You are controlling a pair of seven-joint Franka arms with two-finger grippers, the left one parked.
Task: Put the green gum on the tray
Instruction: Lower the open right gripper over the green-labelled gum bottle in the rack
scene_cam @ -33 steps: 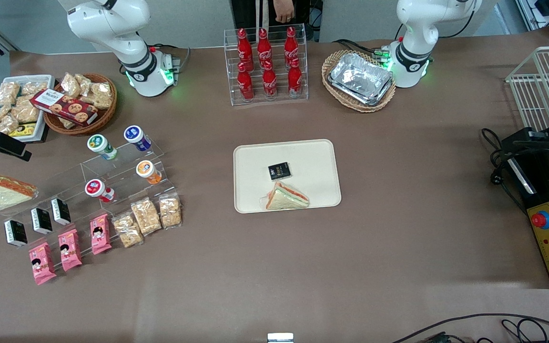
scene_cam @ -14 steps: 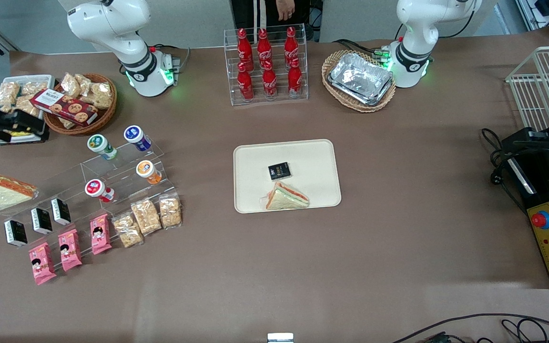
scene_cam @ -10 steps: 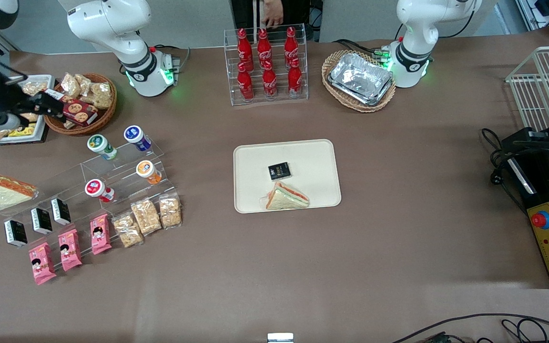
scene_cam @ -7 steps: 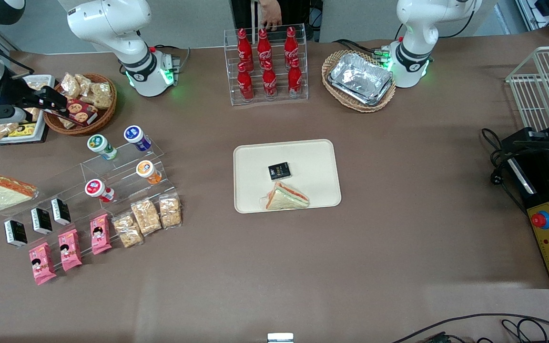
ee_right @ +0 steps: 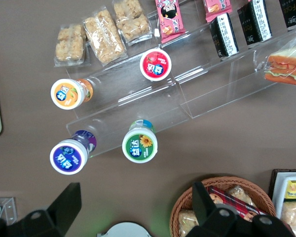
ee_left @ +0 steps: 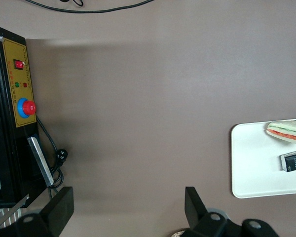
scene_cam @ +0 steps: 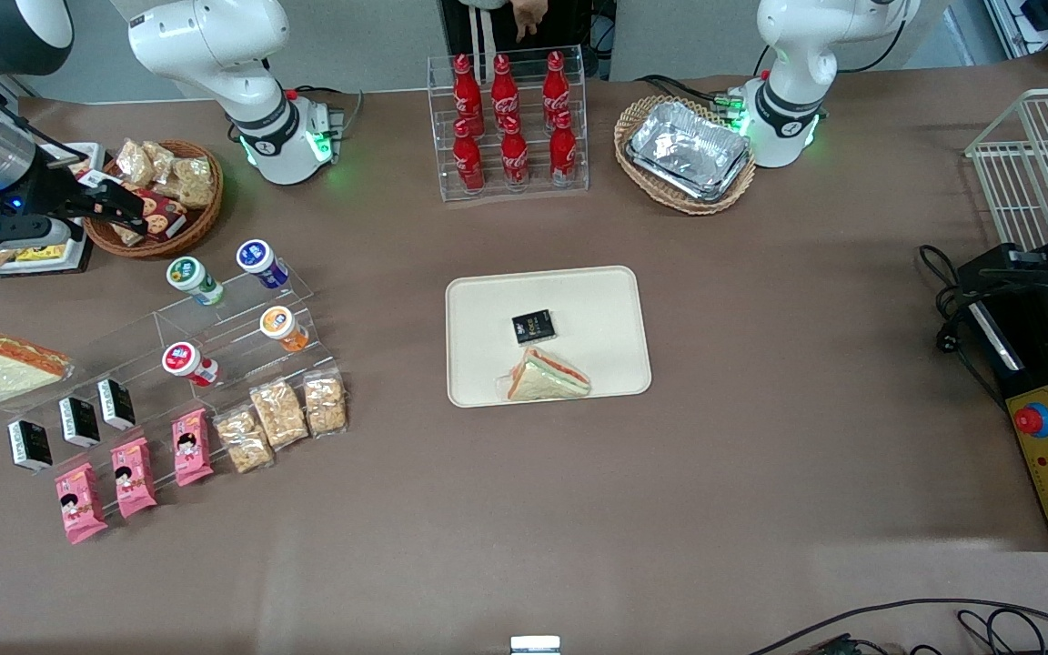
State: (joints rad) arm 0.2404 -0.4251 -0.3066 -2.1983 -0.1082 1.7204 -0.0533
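Green gum [scene_cam: 194, 278]: small round bottle, wide white-rimmed green lid with a yellow mark, standing on the top step of a clear acrylic riser [scene_cam: 215, 332]; the blue-lidded bottle [scene_cam: 260, 261] stands just beside it at about 2 o'clock in the front view

Handling (judged): light, rigid plastic, smooth and likely a little slippery; the wide lid looks the best hold, taken across its rim from above, since the body beneath is narrower and mostly hidden by the lid in the right wrist view [ee_right: 139, 145]

Gripper [scene_cam: 110, 205]: over the wicker basket [scene_cam: 156, 238], at about 10 o'clock from the gum, fingers apart, nothing between them

Tray [scene_cam: 597, 291]: mid-table, well apart from the gum, carrying a sandwich [scene_cam: 547, 375] and a small black packet [scene_cam: 533, 327]

Not made out: lid lettering; whether the bottle is full; riser edges, nearly invisible against the table
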